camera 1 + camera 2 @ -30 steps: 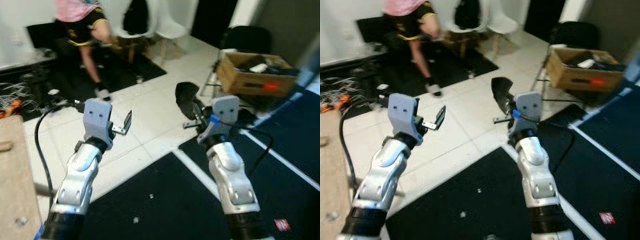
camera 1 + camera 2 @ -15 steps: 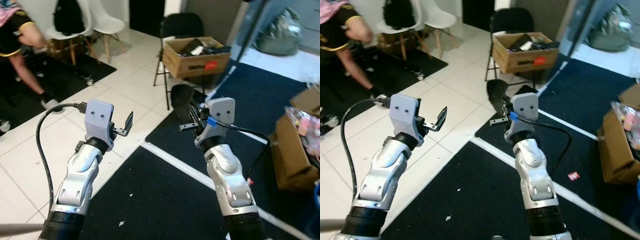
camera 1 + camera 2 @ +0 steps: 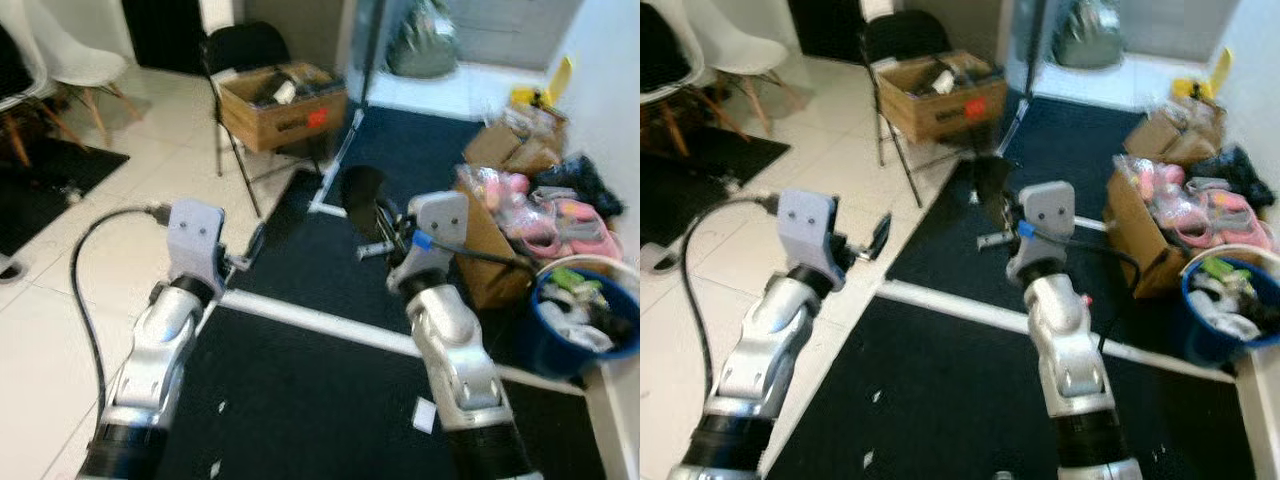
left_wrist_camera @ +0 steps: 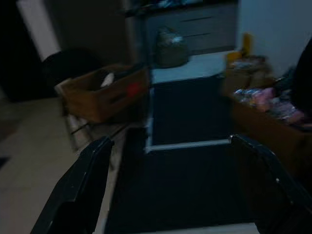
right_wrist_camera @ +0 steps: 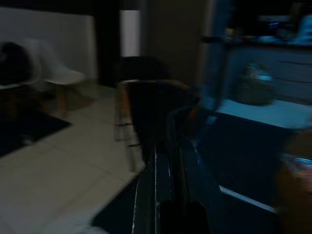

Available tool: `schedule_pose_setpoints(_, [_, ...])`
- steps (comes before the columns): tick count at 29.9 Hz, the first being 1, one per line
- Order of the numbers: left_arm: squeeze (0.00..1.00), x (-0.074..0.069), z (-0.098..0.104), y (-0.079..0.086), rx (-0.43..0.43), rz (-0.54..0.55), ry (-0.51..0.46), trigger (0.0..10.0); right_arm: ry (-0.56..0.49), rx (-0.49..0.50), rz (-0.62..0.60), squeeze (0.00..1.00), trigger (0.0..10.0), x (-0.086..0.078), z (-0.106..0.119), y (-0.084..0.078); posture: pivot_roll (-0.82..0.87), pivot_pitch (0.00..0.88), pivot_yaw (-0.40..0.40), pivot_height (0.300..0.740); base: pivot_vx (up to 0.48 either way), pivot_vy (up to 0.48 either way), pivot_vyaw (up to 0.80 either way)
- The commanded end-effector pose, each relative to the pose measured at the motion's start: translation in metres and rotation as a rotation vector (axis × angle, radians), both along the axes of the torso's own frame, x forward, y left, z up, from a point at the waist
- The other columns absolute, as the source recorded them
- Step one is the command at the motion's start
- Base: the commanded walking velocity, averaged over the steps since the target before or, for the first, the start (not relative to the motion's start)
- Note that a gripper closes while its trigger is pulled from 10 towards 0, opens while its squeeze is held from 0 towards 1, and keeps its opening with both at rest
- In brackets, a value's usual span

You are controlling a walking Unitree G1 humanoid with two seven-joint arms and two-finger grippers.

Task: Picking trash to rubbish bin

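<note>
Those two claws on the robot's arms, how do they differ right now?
The left gripper has its jaws spread wide with nothing between them, while the right gripper has its jaws pressed together on a dark, floppy piece of trash. The left gripper is over the edge of the white tiles, the right over the dark carpet. Both are held out in front at about the same height.

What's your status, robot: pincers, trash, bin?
Left pincer open, empty. Right pincer shut on dark trash. Blue bin ahead right, already full; brown box beside it.
</note>
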State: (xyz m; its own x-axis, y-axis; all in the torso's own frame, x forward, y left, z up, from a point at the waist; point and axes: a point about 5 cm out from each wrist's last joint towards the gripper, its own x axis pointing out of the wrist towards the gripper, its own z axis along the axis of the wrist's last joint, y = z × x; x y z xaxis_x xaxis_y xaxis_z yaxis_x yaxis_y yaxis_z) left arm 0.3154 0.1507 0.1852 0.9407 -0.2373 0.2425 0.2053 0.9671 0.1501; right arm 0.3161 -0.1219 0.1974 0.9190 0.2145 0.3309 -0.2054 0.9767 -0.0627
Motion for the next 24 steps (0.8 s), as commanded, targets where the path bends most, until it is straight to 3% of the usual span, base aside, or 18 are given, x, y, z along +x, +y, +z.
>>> schedule_pose_setpoints(1, [0.0,0.0,-0.001,0.003,0.006,0.005,0.004,10.0,-0.004,0.006,0.002,0.0,10.0,0.0,0.0,0.002,-0.04,0.075,0.019,0.74,0.0,0.0,-0.8])
schedule_pose_setpoints(15, [0.0,-0.001,-0.005,0.005,-0.007,0.025,0.019,10.0,0.013,-0.002,0.026,0.0,10.0,0.0,-0.004,0.006,-0.05,0.075,0.022,0.74,0.0,0.0,-0.8])
schedule_pose_setpoints(21, [0.0,0.003,-0.006,0.023,-0.118,0.139,0.05,10.0,0.111,-0.038,0.156,0.0,10.0,-0.004,-0.023,0.02,-0.05,0.087,0.021,0.74,0.0,0.0,-0.24])
schedule_pose_setpoints(24, [0.0,0.006,-0.003,0.036,-0.078,0.183,0.047,10.0,0.147,-0.046,0.213,0.0,10.0,-0.008,-0.032,0.029,-0.04,0.091,0.014,0.74,0.0,0.0,0.0])
